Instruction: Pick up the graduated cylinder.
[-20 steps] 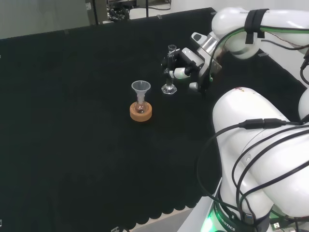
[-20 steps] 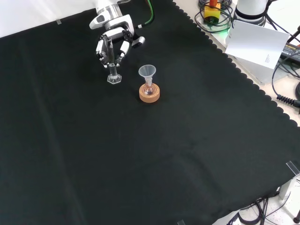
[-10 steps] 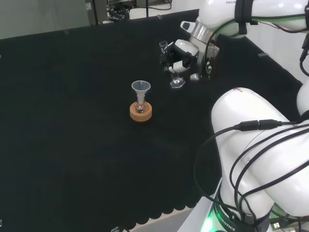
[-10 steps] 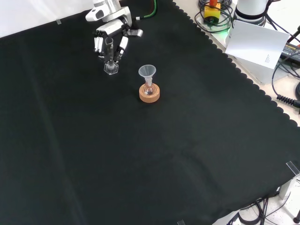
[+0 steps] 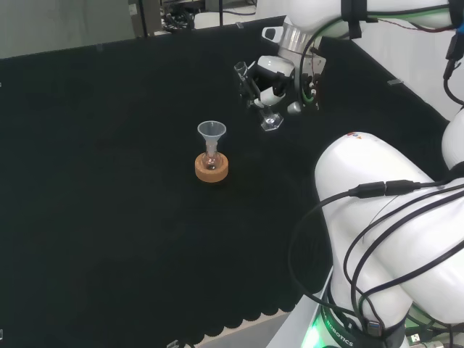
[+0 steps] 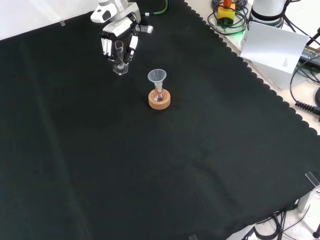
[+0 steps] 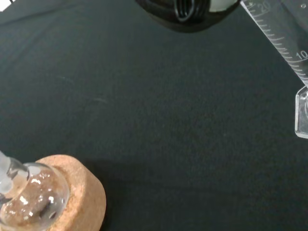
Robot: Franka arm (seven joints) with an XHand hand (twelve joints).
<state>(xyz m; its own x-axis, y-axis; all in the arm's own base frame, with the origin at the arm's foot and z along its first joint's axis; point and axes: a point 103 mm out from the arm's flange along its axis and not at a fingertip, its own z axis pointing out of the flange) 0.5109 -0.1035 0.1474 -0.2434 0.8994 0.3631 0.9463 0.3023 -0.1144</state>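
A small clear graduated cylinder [image 5: 265, 101] [image 6: 119, 56] with a hexagonal foot is held tilted above the black cloth, its foot off the surface. My hand [image 5: 274, 77] [image 6: 120, 39] is shut on its tube from above. In the wrist view the cylinder's marked tube and foot [image 7: 288, 53] pass close by, and a dark part of the hand [image 7: 185, 12] shows near it.
A small round flask with a clear funnel [image 5: 211, 132] [image 6: 157, 76] in its neck sits on a cork ring [image 5: 212, 168] [image 6: 159, 99] [image 7: 72, 192], a short way from the hand. White arm links [image 5: 391, 239] stand at the head view's right. Cables and a white sheet [image 6: 272, 45] lie beyond the cloth's edge.
The hand has raised the cylinder a little; the cylinder now hangs tilted. The flask on its cork ring has not moved.
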